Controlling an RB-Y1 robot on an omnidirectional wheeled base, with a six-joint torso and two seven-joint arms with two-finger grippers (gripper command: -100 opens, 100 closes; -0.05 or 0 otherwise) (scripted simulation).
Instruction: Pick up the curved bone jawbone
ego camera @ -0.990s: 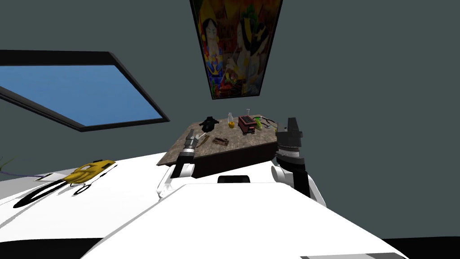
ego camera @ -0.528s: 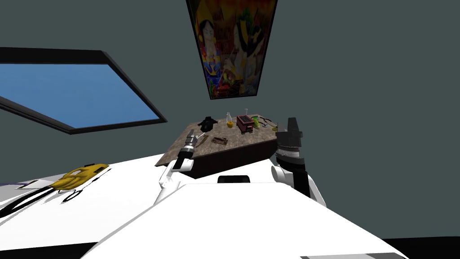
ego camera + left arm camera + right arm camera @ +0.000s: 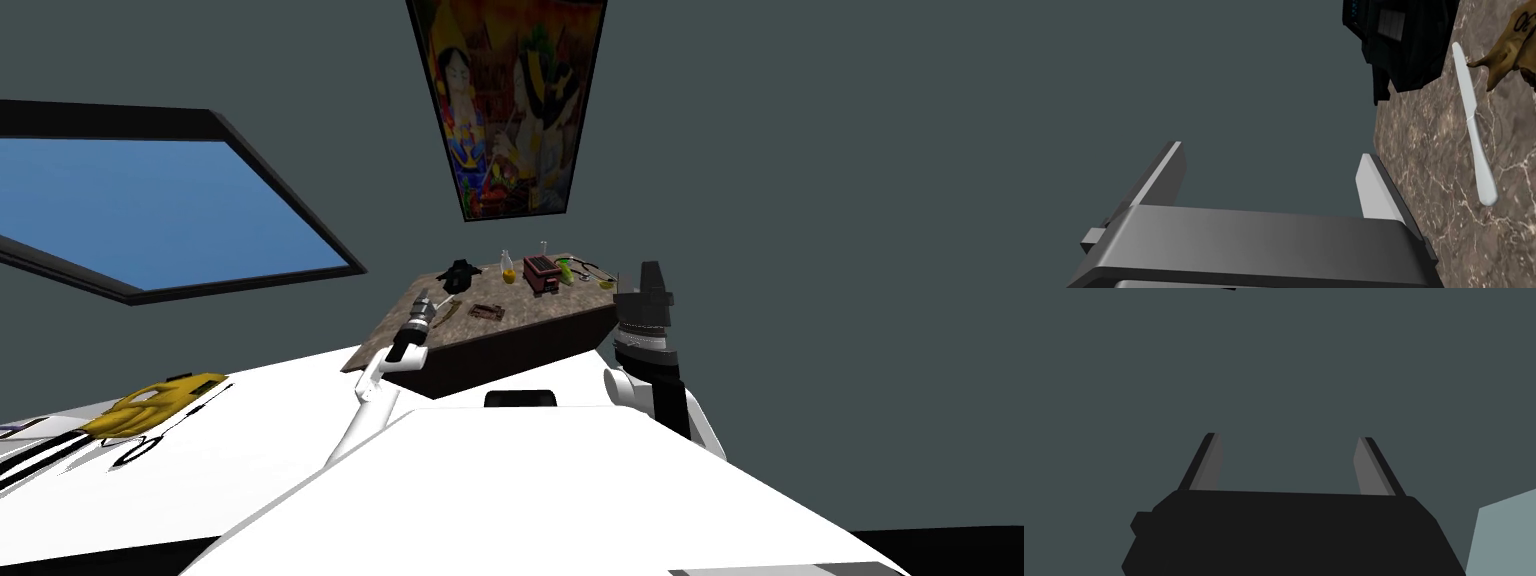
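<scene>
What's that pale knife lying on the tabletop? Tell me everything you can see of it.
The knife is plain, pale grey, one piece: a long blade and a rounded handle. It lies flat on the brown marbled table near its edge. Its blade tip lies close by a brown bone; whether they touch is unclear. The open left gripper is apart from it.
</scene>
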